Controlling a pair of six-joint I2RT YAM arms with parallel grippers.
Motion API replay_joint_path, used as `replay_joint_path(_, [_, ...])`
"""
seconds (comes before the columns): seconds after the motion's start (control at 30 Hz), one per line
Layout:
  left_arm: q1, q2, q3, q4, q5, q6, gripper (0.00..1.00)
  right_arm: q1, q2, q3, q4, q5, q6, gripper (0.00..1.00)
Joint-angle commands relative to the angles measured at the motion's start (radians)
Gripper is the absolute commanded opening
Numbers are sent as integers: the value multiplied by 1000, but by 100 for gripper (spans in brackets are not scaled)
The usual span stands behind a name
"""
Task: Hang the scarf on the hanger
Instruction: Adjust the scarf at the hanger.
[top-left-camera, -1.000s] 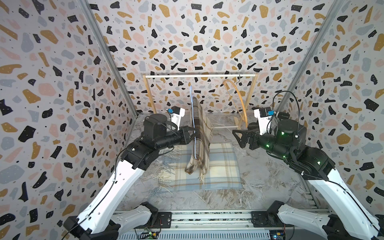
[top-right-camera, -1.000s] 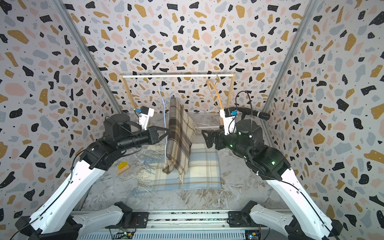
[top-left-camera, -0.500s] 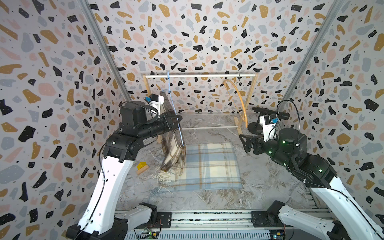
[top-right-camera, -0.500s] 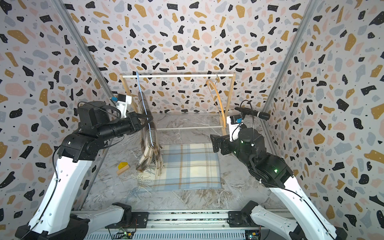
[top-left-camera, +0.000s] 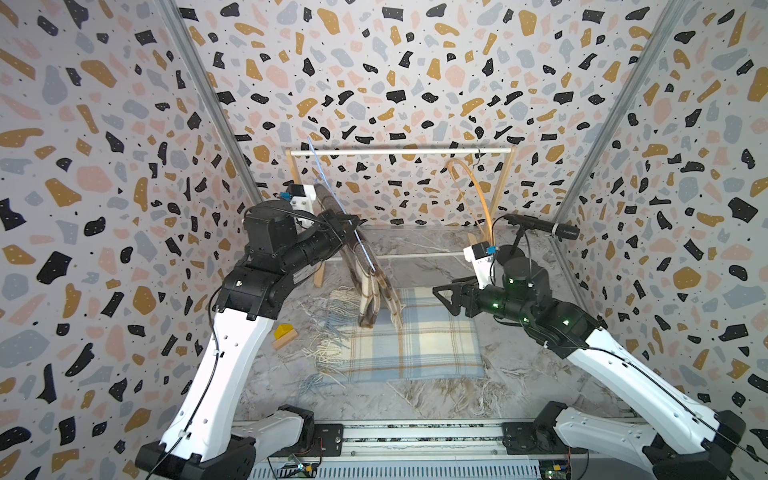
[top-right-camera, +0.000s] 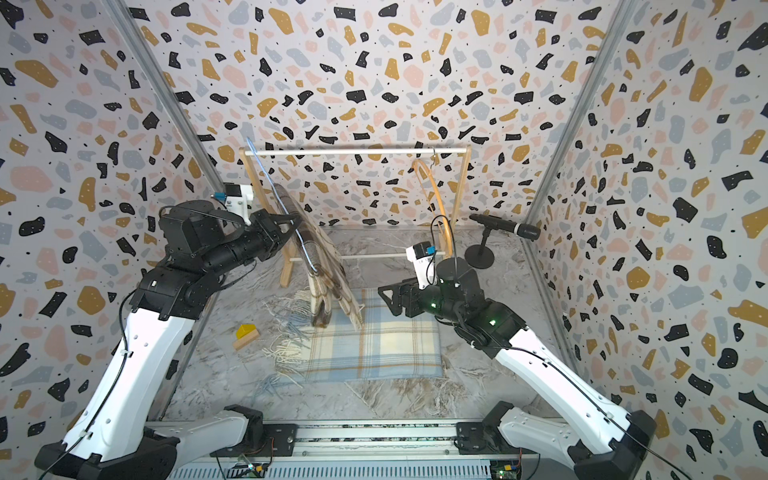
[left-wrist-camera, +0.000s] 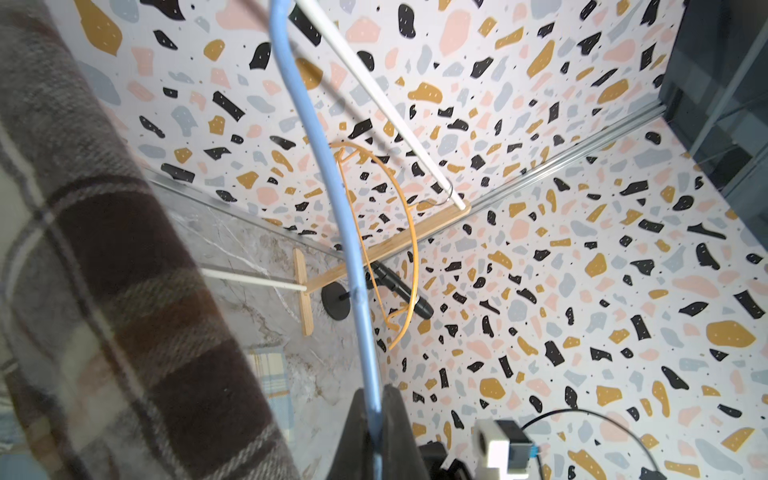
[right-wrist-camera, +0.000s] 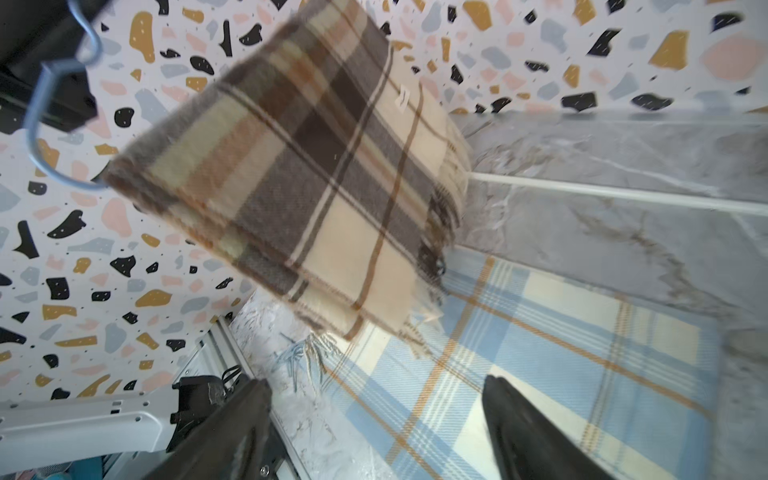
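Observation:
A brown plaid scarf hangs folded over a thin blue hanger, tilted, its fringe just above the table. My left gripper is shut on the hanger's wire; in the left wrist view the wire runs out from between the jaws of the gripper, with the scarf beside it. My right gripper stands open and empty to the right of the scarf. The right wrist view shows the scarf ahead of this gripper.
A blue plaid scarf lies flat on the marble table. At the back stands a wooden rack with a white rail, an orange hanger hooked on its right end. A microphone stands back right. A yellow block lies left.
My left arm has carried the hanger and brown scarf from the table's middle up and to the left. The right gripper drew back from the scarf, then came forward lower down.

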Motion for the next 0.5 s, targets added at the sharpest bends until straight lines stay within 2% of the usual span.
replay_joint_path(0.0, [-44, -8, 44, 209, -138, 13, 0, 52, -42, -36, 187, -32, 14, 86])
replay_joint_path(0.23, [-167, 38, 59, 291, -359, 42, 0, 141, -58, -225, 433, -21, 9, 88])
replay_joint_path(0.47, [-252, 93, 105, 329, -461, 61, 0, 225, 10, -338, 626, 34, -78, 92])
